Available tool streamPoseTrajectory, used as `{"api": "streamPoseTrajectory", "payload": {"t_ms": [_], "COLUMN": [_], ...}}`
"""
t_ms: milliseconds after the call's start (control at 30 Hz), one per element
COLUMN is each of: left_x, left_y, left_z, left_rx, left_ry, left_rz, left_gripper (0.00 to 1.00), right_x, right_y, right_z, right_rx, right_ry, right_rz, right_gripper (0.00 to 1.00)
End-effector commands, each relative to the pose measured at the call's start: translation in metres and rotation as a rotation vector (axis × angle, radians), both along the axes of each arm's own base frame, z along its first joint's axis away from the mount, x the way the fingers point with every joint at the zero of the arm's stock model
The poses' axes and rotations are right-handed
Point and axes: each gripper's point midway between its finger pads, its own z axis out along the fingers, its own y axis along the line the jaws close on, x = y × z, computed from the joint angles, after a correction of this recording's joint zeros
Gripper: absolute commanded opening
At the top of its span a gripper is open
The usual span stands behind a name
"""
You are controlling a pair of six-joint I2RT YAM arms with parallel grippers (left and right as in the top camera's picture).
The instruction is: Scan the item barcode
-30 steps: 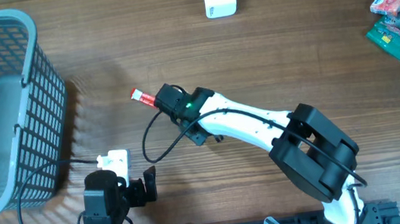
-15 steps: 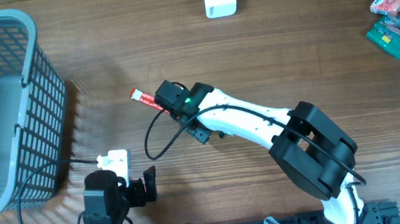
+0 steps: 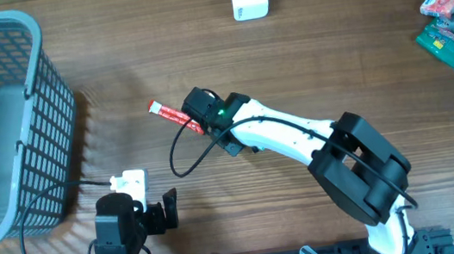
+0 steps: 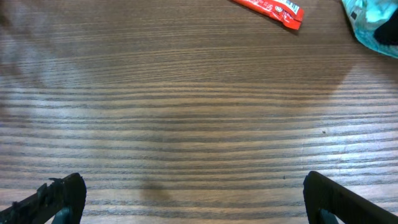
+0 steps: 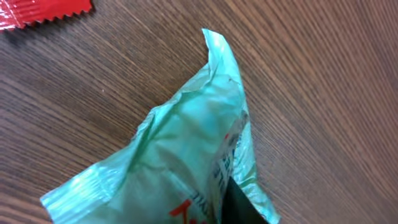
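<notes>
Between the right fingers (image 5: 238,206), green packet (image 5: 186,140)

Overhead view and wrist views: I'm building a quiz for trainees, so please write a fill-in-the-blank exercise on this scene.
In the overhead view, the mesh basket stands at the picture's ____ edge.
The right gripper grips a ____ packet.
Beside it lies a ____ sachet.
The left gripper has its jaws ____.
Missing words: left; green; red; open.

Bright even light, pale sheen on tabletop (image 4: 186,137), green packet (image 5: 180,162) slightly soft
</notes>
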Motion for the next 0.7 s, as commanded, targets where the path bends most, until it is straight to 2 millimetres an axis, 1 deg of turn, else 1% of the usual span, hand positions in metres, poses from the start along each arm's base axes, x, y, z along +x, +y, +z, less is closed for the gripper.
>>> {"api": "streamPoseTrajectory", "payload": {"t_ms": [0, 67, 100, 167, 200, 233, 333, 367, 433, 500, 533, 567, 667], "left_x": [0.000, 0.000, 0.000, 0.000, 0.000, 0.000, 0.000, 0.000, 0.000, 0.000, 0.000, 0.000, 0.000], "left_y": [0.001, 0.001, 0.001, 0.001, 0.001, 0.001, 0.001, 0.001, 0.001, 0.001, 0.001, 0.001, 0.001], "left_z": [0.000, 0.000, 0.000, 0.000, 0.000, 0.000, 0.000, 0.000, 0.000, 0.000, 0.000, 0.000, 0.000], "left_rx": [0.005, 0.005, 0.005, 0.005, 0.005, 0.005, 0.005, 0.005, 0.005, 0.005, 0.005, 0.005, 0.005], "left_ry": [-0.003, -0.003, -0.003, -0.003, -0.003, -0.003, -0.003, -0.003, -0.003, -0.003, -0.003, -0.003, -0.003], "left_rz": [0.003, 0.003, 0.003, 0.003, 0.003, 0.003, 0.003, 0.003, 0.003, 0.003, 0.003, 0.003, 0.003], "left_gripper": [1.00, 1.00, 1.00, 1.00, 1.00, 1.00, 1.00, 1.00, 1.00, 1.00, 1.00, 1.00, 1.00], "right_x": [-0.037, -0.039, -0.038, -0.037, -0.034, -0.033, -0.034, -0.035, -0.038, -0.036, -0.034, -0.026, -0.010], "right_y": [0.007, 0.014, 0.020, 0.030, 0.038, 0.042, 0.061, 0.064, 0.068, 0.066, 0.063, 0.055, 0.040], "right_z": [-0.033, -0.026, -0.019, -0.003, 0.011, 0.020, 0.058, 0.066, 0.086, 0.107, 0.114, 0.127, 0.142], "right_rx": [0.071, 0.102, 0.126, 0.176, 0.222, 0.254, 0.452, 0.512, 0.690, 0.882, 0.944, 1.068, 1.223], "right_ry": [0.206, 0.237, 0.256, 0.296, 0.329, 0.354, 0.500, 0.540, 0.648, 0.737, 0.759, 0.795, 0.818], "right_rz": [-0.031, -0.039, -0.041, -0.047, -0.039, -0.031, 0.046, 0.071, 0.123, 0.145, 0.143, 0.117, 0.060], "right_gripper": [0.13, 0.09, 0.07, 0.04, 0.04, 0.04, 0.05, 0.04, 0.04, 0.04, 0.04, 0.05, 0.04]}}
